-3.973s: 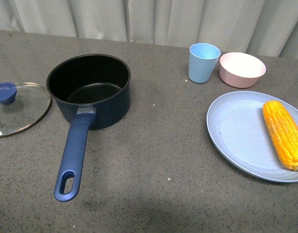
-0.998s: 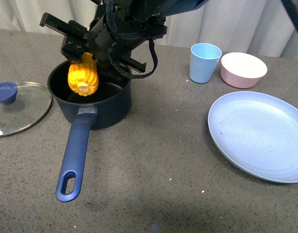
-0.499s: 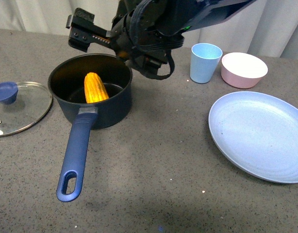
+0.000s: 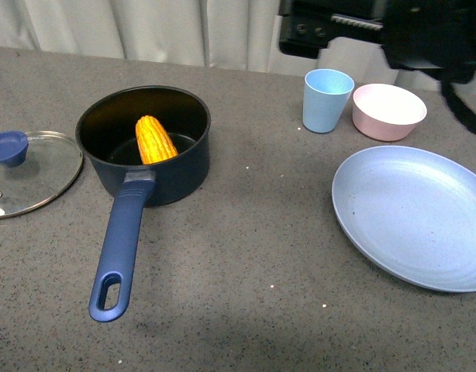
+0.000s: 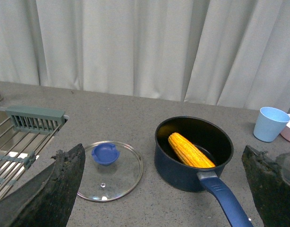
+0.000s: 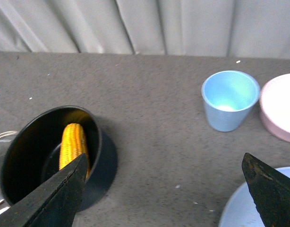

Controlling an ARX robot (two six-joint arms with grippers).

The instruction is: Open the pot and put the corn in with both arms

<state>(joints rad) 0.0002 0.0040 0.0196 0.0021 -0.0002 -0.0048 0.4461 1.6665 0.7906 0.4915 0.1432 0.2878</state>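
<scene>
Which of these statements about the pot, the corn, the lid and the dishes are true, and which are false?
1. The yellow-orange corn cob lies inside the dark navy saucepan. True.
2. The glass lid with the blue knob sits on the saucepan. False: it lies on the table beside the saucepan, on the side away from the dishes.
3. The large light blue plate carries the corn. False: the plate is empty.
4. The light blue cup stands upright next to the pink bowl. True.
5. The right gripper holds the corn. False: its fingers are spread apart with nothing between them.
</scene>
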